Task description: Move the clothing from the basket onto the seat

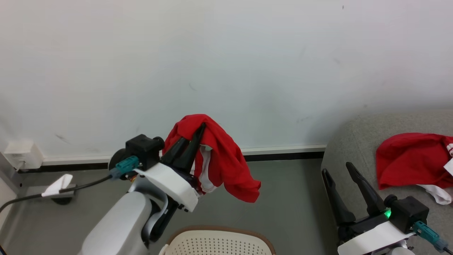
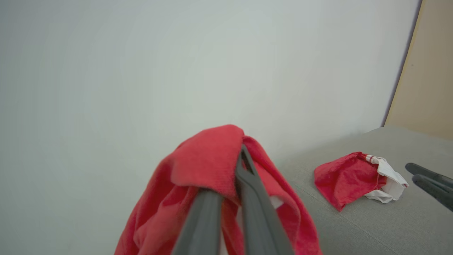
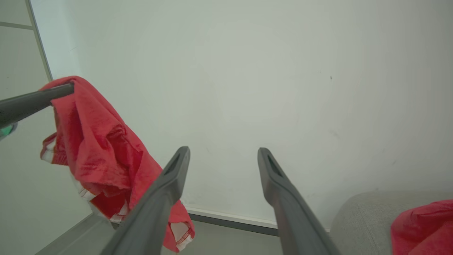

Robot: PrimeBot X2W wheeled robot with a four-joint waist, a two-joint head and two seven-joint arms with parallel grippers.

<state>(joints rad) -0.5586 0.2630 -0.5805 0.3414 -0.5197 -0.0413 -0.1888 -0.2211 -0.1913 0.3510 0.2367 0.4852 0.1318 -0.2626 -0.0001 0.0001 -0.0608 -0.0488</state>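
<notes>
My left gripper (image 1: 201,129) is shut on a piece of red clothing (image 1: 226,159) with white trim, held in the air above the floor and left of the seat. The fabric drapes over both fingers (image 2: 247,177) and hangs down. The same piece of clothing (image 3: 99,141) hangs at the left of the right wrist view. A second red garment (image 1: 410,159) with white trim lies crumpled on the grey seat (image 1: 354,141) at the right. My right gripper (image 1: 338,168) stands open and empty at the seat's front corner. The cream basket (image 1: 216,242) with its brown rim sits at the bottom centre.
A pale wall (image 1: 226,63) with a white and black skirting (image 1: 283,152) runs behind everything. A white wall socket (image 1: 23,154) and a black cable (image 1: 78,187) sit at the far left. Grey floor (image 1: 290,198) lies between basket and seat. A beige panel (image 2: 431,71) borders the wall.
</notes>
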